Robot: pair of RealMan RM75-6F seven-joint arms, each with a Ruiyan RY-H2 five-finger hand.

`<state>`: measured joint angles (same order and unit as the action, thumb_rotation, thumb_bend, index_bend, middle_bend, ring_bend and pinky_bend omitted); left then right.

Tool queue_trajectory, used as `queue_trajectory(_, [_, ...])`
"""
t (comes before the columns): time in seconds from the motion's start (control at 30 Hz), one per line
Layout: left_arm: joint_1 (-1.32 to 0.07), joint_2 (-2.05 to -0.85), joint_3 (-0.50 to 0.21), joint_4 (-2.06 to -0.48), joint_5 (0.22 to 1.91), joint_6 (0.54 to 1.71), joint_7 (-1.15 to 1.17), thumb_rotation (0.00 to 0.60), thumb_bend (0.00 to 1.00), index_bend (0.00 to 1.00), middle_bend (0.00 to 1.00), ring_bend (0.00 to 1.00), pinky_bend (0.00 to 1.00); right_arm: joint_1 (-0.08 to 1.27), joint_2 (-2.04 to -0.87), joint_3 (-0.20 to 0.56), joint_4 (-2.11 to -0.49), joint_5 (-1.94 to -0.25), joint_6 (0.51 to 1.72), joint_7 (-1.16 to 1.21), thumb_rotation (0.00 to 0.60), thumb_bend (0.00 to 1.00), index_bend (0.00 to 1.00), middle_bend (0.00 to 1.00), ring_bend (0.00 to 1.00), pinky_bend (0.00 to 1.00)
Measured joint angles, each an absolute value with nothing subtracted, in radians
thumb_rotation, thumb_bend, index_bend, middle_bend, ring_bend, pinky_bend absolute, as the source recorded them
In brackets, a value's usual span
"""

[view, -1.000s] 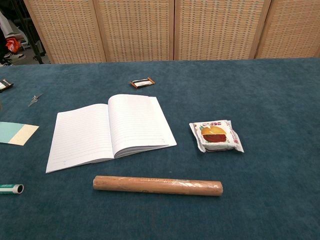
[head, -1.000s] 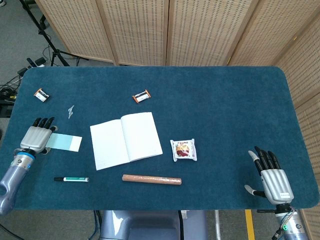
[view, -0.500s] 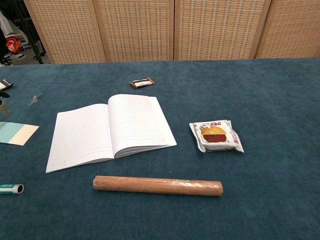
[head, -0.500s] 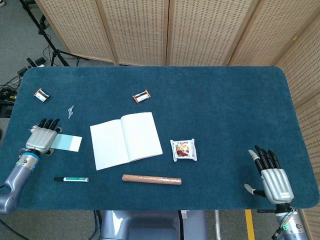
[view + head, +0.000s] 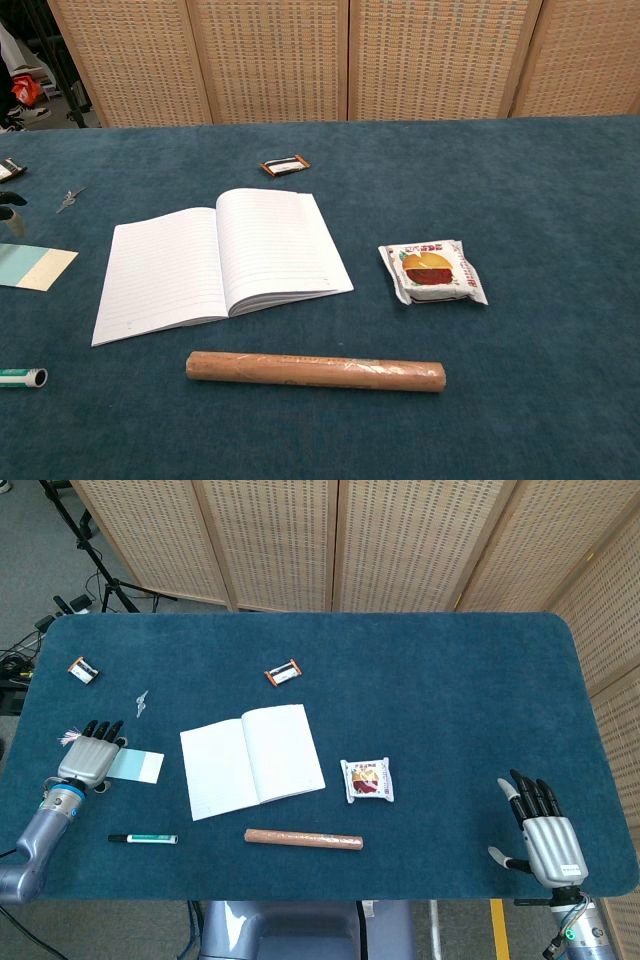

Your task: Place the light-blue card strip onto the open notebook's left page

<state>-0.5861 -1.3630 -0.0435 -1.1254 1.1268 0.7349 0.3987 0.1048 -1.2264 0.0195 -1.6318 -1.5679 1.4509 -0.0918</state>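
Observation:
The light-blue card strip (image 5: 137,767) lies flat on the blue table, left of the open notebook (image 5: 252,760); the chest view shows the card strip (image 5: 34,266) with a cream right end. My left hand (image 5: 88,759) lies over the strip's left end, fingers straight and apart, holding nothing. A dark fingertip (image 5: 7,212) shows at the chest view's left edge. The notebook's left page (image 5: 216,770) is bare and lined, also seen in the chest view (image 5: 160,273). My right hand (image 5: 546,830) hovers open at the table's near right corner.
A brown stick (image 5: 303,838) lies in front of the notebook, with a snack packet (image 5: 367,780) to the right. A green marker (image 5: 143,838) lies near the front left edge. Two small wrappers (image 5: 283,673) (image 5: 84,669) and a metal clip (image 5: 142,702) lie further back.
My left hand has slid a little right, covering more of the strip's left end. The strip, notebook and right hand have not moved.

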Motion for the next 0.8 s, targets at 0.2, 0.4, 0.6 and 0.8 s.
queue_trajectory(0.2, [-0.593, -1.365, -0.039, -1.132, 1.119, 0.736, 0.411, 0.6, 0.18, 0.22, 0.0, 0.0, 0.0, 0.106, -1.229, 0.019, -1.627, -1.572, 1.451, -0.089, 0.6, 0.16, 0.0, 0.0, 0.0, 0.0])
queue_trajectory(0.4, [-0.601, -1.374, -0.034, -1.142, 1.105, 0.735, 0.43, 0.6, 0.18, 0.22, 0.0, 0.0, 0.0, 0.103, -1.227, 0.02, -1.627, -1.574, 1.461, -0.082, 0.6, 0.16, 0.0, 0.0, 0.0, 0.0])
queue_trajectory(0.6, [-0.606, -1.385, -0.033, -1.142, 1.09, 0.743, 0.443, 0.6, 0.19, 0.22, 0.0, 0.0, 0.0, 0.103, -1.226, 0.02, -1.626, -1.577, 1.462, -0.079, 0.6, 0.16, 0.0, 0.0, 0.0, 0.0])
queue_trajectory(0.8, [-0.609, -1.39, -0.031, -1.141, 1.08, 0.747, 0.446, 0.6, 0.21, 0.22, 0.0, 0.0, 0.0, 0.103, -1.227, 0.019, -1.626, -1.578, 1.462, -0.08, 0.6, 0.16, 0.0, 0.0, 0.0, 0.0])
